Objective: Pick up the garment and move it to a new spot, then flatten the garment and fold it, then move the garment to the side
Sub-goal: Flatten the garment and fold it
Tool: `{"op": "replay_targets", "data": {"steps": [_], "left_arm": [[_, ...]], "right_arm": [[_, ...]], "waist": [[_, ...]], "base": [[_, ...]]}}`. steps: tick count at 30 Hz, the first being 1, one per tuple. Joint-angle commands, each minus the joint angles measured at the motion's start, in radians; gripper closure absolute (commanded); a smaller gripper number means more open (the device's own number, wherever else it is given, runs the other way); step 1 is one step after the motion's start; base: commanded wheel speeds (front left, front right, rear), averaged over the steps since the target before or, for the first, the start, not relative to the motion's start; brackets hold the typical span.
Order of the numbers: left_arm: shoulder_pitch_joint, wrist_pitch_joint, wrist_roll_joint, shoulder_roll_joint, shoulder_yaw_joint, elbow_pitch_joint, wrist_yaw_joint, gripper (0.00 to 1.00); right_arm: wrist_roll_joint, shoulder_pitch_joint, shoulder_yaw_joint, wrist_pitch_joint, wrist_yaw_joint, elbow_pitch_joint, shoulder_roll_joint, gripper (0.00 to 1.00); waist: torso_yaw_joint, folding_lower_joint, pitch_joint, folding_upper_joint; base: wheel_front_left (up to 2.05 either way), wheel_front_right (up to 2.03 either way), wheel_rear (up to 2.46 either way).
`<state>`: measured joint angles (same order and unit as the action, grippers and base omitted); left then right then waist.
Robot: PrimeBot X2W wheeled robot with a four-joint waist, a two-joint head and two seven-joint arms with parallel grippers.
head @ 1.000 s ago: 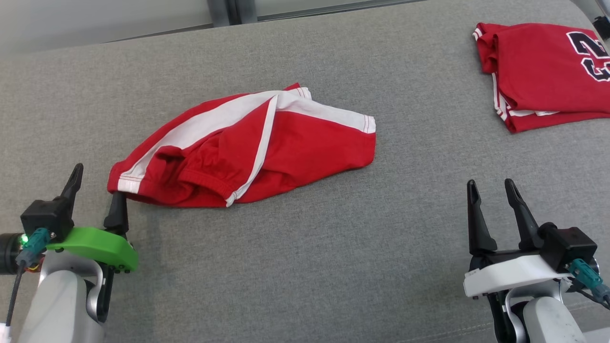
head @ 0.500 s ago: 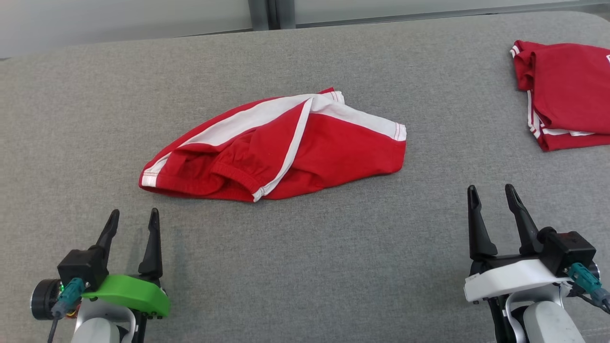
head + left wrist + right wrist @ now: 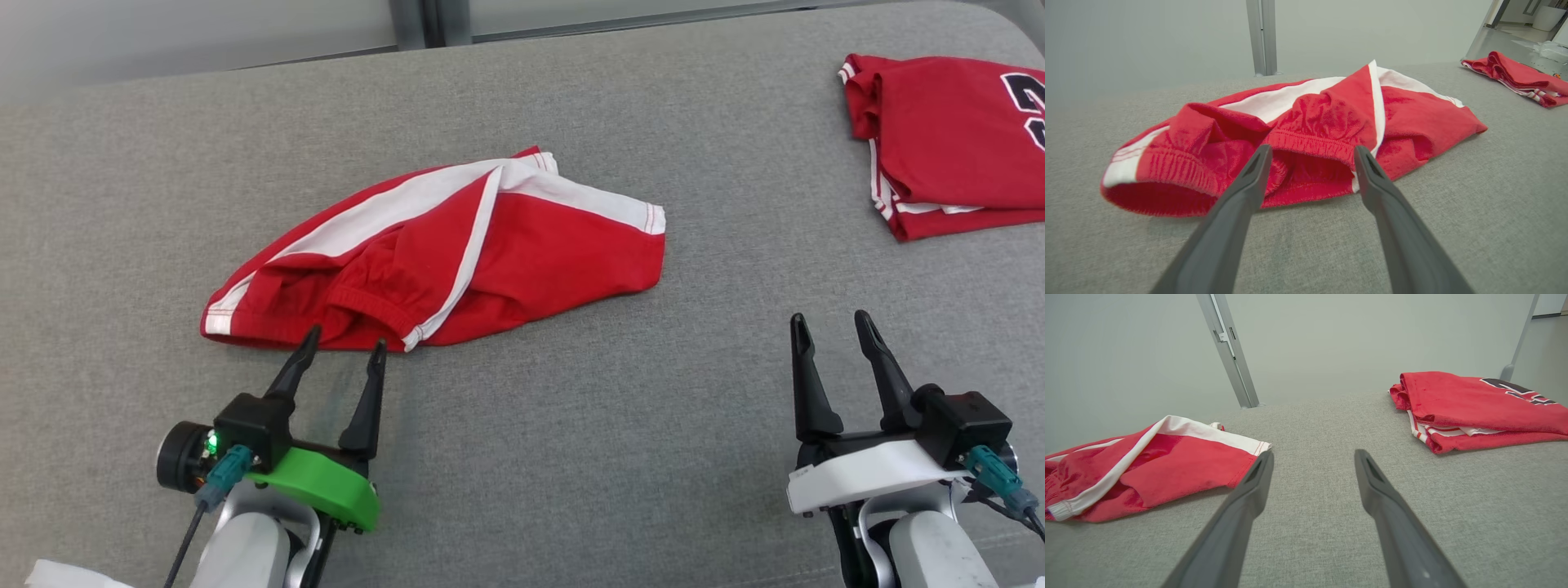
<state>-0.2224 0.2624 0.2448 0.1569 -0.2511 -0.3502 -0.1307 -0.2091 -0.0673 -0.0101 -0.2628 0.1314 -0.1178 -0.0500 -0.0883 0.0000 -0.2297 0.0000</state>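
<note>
Lying crumpled on the grey fabric tabletop [image 3: 571, 425], red-and-white cloth shorts [image 3: 457, 253] sit at twelve o'clock of the left claw [image 3: 344, 341]; it and the right claw [image 3: 829, 320] stand spread apart.

Bright, soft, even light from above. Thin shadow under shorts [image 3: 1310, 122]. Head view sharp. Wrist views wide-angle, edges stretched; near fingers [image 3: 1235, 220] slightly blurred, back wall [image 3: 1147, 41] hazy.

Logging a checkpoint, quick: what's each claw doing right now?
Left claw: open, empty, tips at the red shorts, near edge.
Right claw: open, empty.
</note>
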Motion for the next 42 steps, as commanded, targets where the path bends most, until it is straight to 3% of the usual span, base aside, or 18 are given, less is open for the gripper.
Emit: {"op": "replay_targets", "data": {"steps": [1, 13, 14, 15, 16, 24, 31, 42], "left_arm": [[-0.018, 0.003, 0.010, 0.005, -0.018, -0.009, 0.000, 0.00], [-0.115, 0.003, 0.043, 0.006, -0.098, -0.155, 0.000, 0.00], [-0.123, 0.003, 0.049, 0.001, -0.100, -0.157, 0.000, 0.16], [-0.133, 0.003, 0.049, 0.000, -0.102, -0.159, 0.000, 0.65], [-0.140, 0.003, 0.049, 0.001, -0.105, -0.160, 0.000, 1.00], [-0.119, 0.003, 0.059, 0.007, -0.127, -0.104, 0.000, 1.00], [-0.002, 0.003, 0.091, 0.073, -0.164, 0.022, 0.000, 1.00], [0.149, 0.003, 0.111, 0.096, -0.099, 0.030, 0.001, 1.00]], "right_arm": [[-0.004, -0.013, 0.001, -0.003, -0.002, 0.004, -0.001, 0.00], [-0.018, -0.032, 0.007, -0.003, -0.002, 0.015, -0.001, 0.00], [-0.018, -0.033, 0.007, -0.003, -0.002, 0.015, -0.001, 0.00], [-0.017, -0.034, 0.008, -0.003, -0.002, 0.014, -0.001, 0.00], [-0.017, -0.034, 0.010, -0.003, -0.002, 0.013, -0.001, 0.00], [-0.012, -0.011, 0.026, -0.003, -0.002, 0.005, -0.001, 0.00], [-0.013, 0.008, 0.027, -0.003, -0.002, -0.002, -0.001, 0.00], [0.000, 0.024, 0.032, -0.003, -0.002, -0.011, -0.001, 0.00]], "waist": [[-0.028, 0.0000, -0.017, 0.0000], [-0.086, 0.0000, -0.066, 0.0000], [-0.086, 0.0000, -0.067, 0.0000], [-0.086, 0.0000, -0.067, 0.0000], [-0.085, 0.0000, -0.066, 0.0000], [-0.045, 0.0000, -0.031, 0.0000], [0.021, 0.0000, 0.010, 0.0000], [0.077, 0.0000, 0.030, 0.0000]], "base": [[0.00, 0.00, 0.00], [0.00, 0.00, 0.00], [0.00, 0.00, 0.00], [0.00, 0.00, 0.00], [0.00, 0.00, 0.00], [0.00, 0.00, 0.00], [0.00, 0.00, 0.00], [0.00, 0.00, 0.00]]}}
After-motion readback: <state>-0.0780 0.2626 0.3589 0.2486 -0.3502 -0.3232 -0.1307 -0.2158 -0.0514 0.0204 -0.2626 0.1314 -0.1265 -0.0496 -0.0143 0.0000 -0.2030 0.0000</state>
